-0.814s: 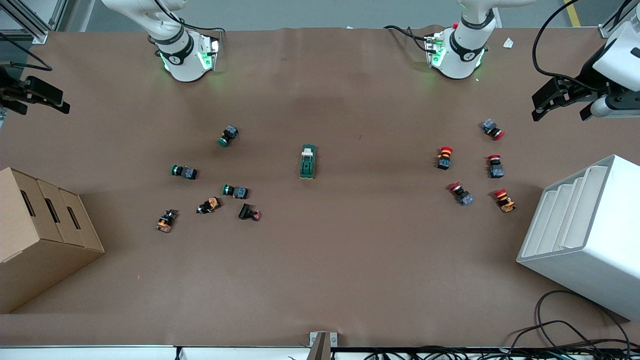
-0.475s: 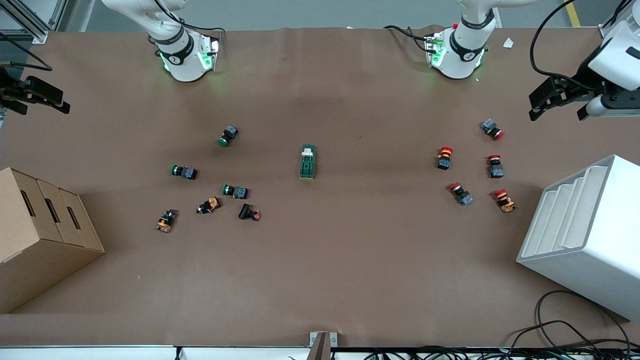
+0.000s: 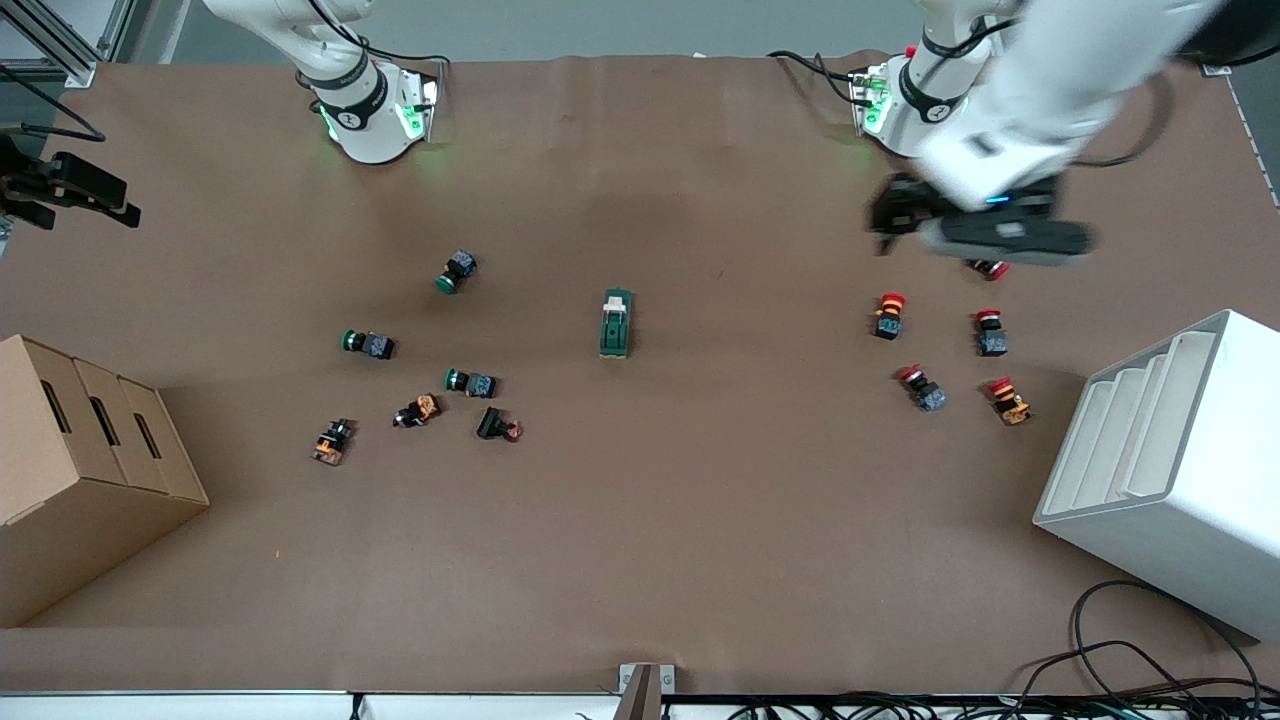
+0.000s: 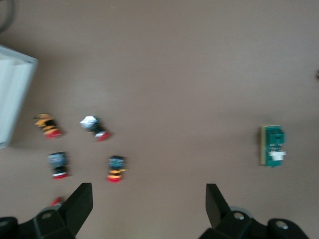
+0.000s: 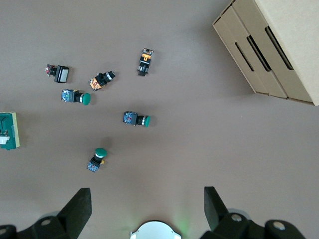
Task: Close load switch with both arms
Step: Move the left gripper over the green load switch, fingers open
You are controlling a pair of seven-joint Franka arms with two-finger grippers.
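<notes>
Load switch (image 3: 616,323) lying mid-table on the brown mat (image 3: 700,500), roughly midway between the two arms' ends, long axis running from the base side toward the front camera, white lever piece sitting at the end toward the bases. Left gripper (image 3: 905,215) hanging over the cluster of red push buttons (image 3: 890,314) toward the left arm's end, jaws spread wide and holding nothing; in the left wrist view, fingers (image 4: 79,204) framing the mat with the switch off to one side, well apart. Right gripper (image 3: 60,190) parked over the table edge at the right arm's end, off to the base side of the cardboard box (image 3: 80,460), also spread wide and empty, waiting. Judging the left gripper as clearly the nearer one, needing to travel along the table toward the right arm's end to reach the switch. Green push buttons (image 3: 455,272) lying between the right gripper and the switch. Likely needing one gripper bracing the body across its short axis, the other working the lever.
</notes>
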